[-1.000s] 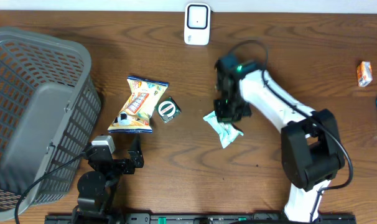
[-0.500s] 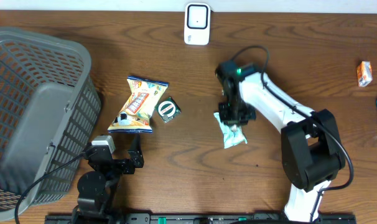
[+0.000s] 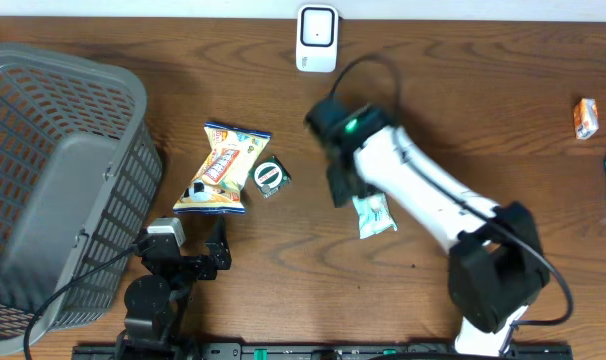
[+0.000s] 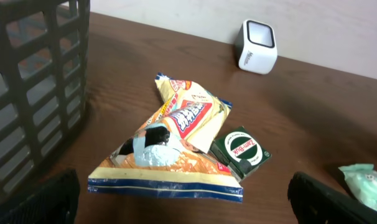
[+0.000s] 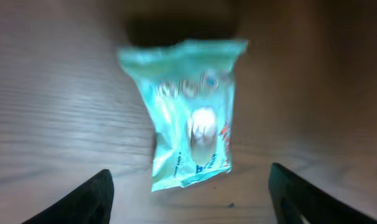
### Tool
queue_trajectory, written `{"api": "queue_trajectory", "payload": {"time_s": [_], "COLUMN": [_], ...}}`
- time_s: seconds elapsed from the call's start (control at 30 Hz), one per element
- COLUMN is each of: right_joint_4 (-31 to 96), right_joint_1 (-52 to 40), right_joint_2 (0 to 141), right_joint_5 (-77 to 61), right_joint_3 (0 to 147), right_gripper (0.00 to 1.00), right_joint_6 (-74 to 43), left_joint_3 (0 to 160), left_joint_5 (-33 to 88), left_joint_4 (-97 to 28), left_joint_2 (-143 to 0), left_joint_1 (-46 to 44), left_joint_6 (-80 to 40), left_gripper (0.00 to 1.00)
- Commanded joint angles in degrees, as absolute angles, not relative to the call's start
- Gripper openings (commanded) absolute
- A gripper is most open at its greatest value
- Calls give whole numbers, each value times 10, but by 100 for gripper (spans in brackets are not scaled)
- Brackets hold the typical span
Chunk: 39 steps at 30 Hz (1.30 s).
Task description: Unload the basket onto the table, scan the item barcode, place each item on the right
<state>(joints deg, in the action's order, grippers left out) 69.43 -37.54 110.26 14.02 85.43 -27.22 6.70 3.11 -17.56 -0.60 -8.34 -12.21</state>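
Left: grey basket (image 3: 53,170) at the table edge; left gripper (image 4: 182,186) parked low before the snack bag (image 4: 176,149) and green tin (image 4: 241,151), jaws wide, holding nothing. Centre back: scanner (image 3: 317,38), probably stationed there so items can be presented to it. Right: right gripper (image 5: 190,190) above the teal packet (image 5: 188,112), jaws wide and empty; the packet lies flat on the wood, well apart from the scanner.

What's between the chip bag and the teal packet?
A green Zam-Buk tin, beside the chip bag; bare table from there to the teal packet in the left wrist view. Overhead, the right gripper hangs over the packet.
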Motion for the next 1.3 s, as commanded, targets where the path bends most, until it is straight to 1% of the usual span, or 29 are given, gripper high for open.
{"api": "queue_trajectory", "payload": {"time_s": [0.0,0.07,0.2,0.3,0.4,0.43,0.47,0.5,0.57,0.6,0.67,0.83,0.87,0.9,0.97,1.07,1.27], "right_joint_4": [661,627,582,567,570,576,583,592,615,624,635,623,619,617,615,621,630], "right_joint_1": [-401,-412,-418,-418,-418,-418,-418,-419,-420,-421,-422,-418,-415,-413,-409,-406,-409], "right_joint_2": [1110,1111,1125,1153,1195,1212,1223,1237,1260,1269,1283,1290,1289,1289,1287,1265,1141], "right_joint_5": [225,251,270,290,307,309,310,309,307,301,267,175,171,171,159,98,-35], "right_joint_3": [787,755,729,729,729,729,729,729,729,729,729,729,730,731,739,764,811], "right_gripper": [78,80,80,80,77,73,66,63,58,54,39,14,6,1,1,1,1], "right_joint_6": [-330,-346,-349,-348,-349,-349,-349,-349,-349,-350,-351,-331,-331,-326,-288,-204,-36], "left_joint_3": [57,57,57,57,57,57,57,57,57,57,57,57,57,57,57,57,57], "left_joint_5": [37,37,37,37,37,37,37,37,37,37,37,37,37,37,37,37,37], "left_joint_4": [-188,-188,-188,-188,-188,-188,-188,-188,-188,-188,-188,-188,-188,-188,-188,-188,-188], "left_joint_2": [-4,-4,-4,-4,-4,-4,-4,-4,-4,-5,-5,-6,-6,-6,-6,-6,-6], "left_joint_1": [-81,-81,-81,-81,-81,-81,-81,-81,-81,-81,-81,-81,-81,-81,-81,-81,-81], "left_joint_6": [-124,-124,-124,-124,-124,-124,-124,-124,-124,-124,-124,-124,-124,-124,-124,-124,-124], "left_gripper": [98,98,98,98,98,98,98,98,98,98,98,98,98,98,98,98,98]}}
